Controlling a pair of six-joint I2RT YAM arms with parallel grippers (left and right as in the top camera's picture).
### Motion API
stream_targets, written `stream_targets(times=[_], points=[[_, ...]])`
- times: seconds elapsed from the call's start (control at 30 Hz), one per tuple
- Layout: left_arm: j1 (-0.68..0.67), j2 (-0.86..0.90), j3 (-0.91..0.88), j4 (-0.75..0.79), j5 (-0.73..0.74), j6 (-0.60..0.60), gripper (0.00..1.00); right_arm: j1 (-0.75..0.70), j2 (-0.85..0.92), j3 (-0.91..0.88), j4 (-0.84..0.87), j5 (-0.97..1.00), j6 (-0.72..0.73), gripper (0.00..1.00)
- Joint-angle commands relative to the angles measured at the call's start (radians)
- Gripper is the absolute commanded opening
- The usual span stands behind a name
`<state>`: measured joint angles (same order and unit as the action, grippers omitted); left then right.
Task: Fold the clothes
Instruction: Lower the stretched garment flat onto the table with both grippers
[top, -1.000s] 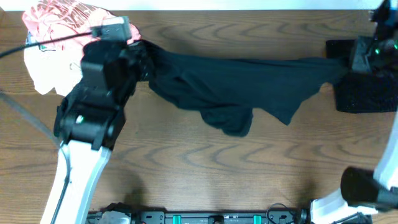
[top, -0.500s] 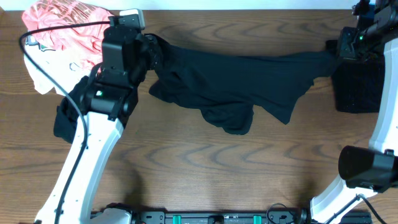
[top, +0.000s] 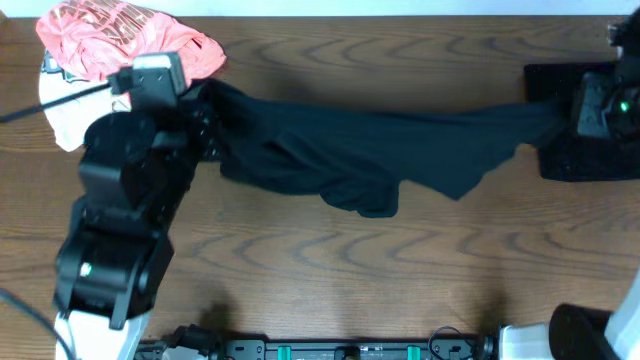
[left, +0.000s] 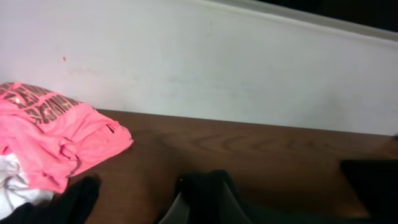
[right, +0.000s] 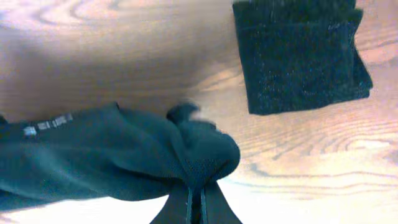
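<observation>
A pink garment (top: 120, 40) lies at ten o'clock on the bench (top: 330, 270). Beside it, the left gripper (top: 207, 100) has its jaws pinched on the black garment (top: 370, 150). The garment stretches to three o'clock, where the right gripper (right: 196, 200) jaws clamp its other end, near a folded black stack (right: 298, 53).

Wooden table (top: 350, 270); a pink shirt (top: 110, 35) heaped over white cloth (top: 62, 115); well to its right, a folded black stack (top: 580, 155).

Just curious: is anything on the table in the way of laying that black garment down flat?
Nothing visible does. The table near the black garment looks bare; pink clothes lie left, a dark square at its right end.
</observation>
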<state>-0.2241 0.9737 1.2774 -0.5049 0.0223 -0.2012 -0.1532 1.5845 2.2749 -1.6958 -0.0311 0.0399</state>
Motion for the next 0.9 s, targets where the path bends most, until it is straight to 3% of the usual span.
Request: stream_targets(times=[0.0, 0.4, 0.6, 0.87], points=[[0.004, -0.056, 0.007, -0.023, -0.015, 0.024, 0.06, -0.009, -0.053, 0.008, -0.002, -0.029, -0.010, 0.01], [0.002, -0.214, 0.047, -0.144, -0.010, -0.003, 0.06, -0.009, -0.249, -0.013, -0.003, -0.082, 0.016, 0.01], [0.002, -0.202, 0.134, -0.345, -0.023, -0.025, 0.06, -0.010, -0.327, -0.134, -0.003, -0.066, 0.027, 0.01], [0.002, -0.080, 0.309, -0.615, -0.178, -0.040, 0.06, -0.010, -0.344, -0.342, -0.002, -0.043, 0.034, 0.01]])
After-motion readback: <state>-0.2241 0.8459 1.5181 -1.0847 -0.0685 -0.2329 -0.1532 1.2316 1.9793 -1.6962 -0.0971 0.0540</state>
